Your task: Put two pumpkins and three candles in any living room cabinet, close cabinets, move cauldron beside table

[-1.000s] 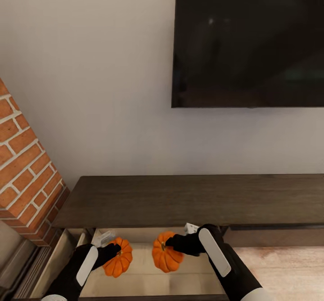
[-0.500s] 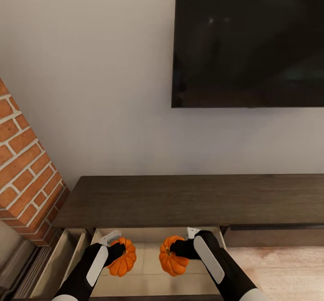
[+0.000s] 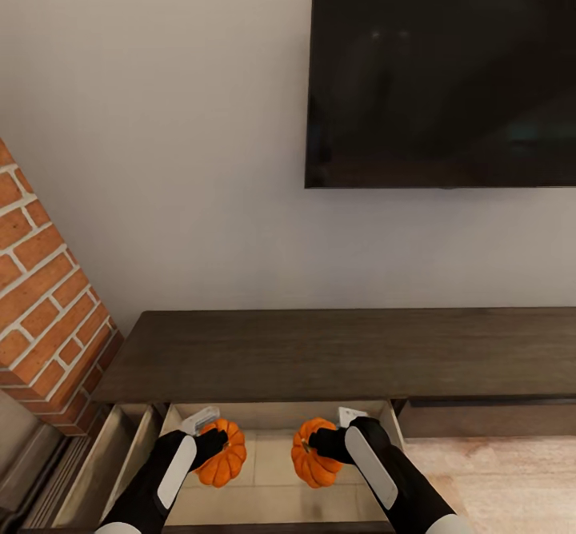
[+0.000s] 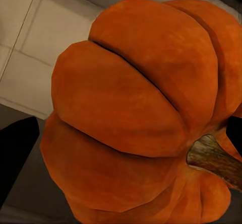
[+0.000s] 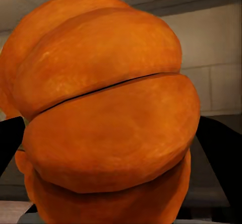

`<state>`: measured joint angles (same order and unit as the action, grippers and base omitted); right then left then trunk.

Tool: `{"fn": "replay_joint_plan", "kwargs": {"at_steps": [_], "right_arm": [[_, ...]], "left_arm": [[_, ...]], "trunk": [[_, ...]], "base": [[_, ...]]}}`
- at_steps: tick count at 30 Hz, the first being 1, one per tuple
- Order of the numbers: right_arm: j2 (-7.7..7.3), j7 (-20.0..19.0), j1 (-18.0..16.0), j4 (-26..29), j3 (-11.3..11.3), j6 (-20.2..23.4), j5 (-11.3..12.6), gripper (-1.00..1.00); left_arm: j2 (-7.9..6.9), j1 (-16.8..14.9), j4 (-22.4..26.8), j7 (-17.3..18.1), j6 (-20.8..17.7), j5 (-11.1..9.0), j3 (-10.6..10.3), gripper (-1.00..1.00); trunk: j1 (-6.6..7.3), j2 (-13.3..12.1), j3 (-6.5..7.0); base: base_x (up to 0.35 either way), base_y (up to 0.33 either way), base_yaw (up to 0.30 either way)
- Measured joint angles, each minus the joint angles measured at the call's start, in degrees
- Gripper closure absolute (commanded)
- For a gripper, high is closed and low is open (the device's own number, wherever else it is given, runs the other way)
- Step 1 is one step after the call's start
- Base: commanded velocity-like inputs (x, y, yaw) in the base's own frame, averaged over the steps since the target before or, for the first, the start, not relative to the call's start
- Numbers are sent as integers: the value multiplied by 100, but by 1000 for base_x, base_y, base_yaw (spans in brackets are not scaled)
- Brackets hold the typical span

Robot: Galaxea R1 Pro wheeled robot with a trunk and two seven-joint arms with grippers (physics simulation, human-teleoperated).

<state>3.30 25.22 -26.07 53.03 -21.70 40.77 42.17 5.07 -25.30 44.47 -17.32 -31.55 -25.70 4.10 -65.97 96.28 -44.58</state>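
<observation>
Both jaws are clamping pumpkins: my left gripper (image 3: 210, 446) is holding the left pumpkin (image 3: 222, 463), my right gripper (image 3: 326, 444) is gripping the right pumpkin (image 3: 315, 464). I'm hanging both over the pale floor of the open drawer (image 3: 272, 460) in the dark cabinet (image 3: 336, 354) (whether they're touching the bottom, I can't tell), under the wall screen (image 3: 444, 70).

Two bright orange ribbed pumpkins (image 3: 222, 464) (image 3: 314, 464) are seen above a pale cream drawer floor (image 3: 276, 458); the cabinet (image 3: 336, 354) is dark-brown wood-grain, the bricks (image 3: 44, 294) red.
</observation>
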Motion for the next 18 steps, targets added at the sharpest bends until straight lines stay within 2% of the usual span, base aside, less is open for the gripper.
{"fn": "replay_joint_plan", "kwargs": {"at_steps": [5,11,18], "right_arm": [[-3,16,1,-1,2,-20,-93,100],[-3,20,1,-25,3,-36,-104,100],[-3,20,1,-28,4,-36,-105,100]], "left_arm": [[0,1,-2,5,144,-12,-234,100],[12,-2,-12,-21,159,-18,-301,100],[39,-8,-59,-78,138,-10,-473,100]], "trunk": [[-65,119,-54],[-197,359,-162],[-351,640,-287]], "base": [[0,0,0],[0,0,0],[0,0,0]]}}
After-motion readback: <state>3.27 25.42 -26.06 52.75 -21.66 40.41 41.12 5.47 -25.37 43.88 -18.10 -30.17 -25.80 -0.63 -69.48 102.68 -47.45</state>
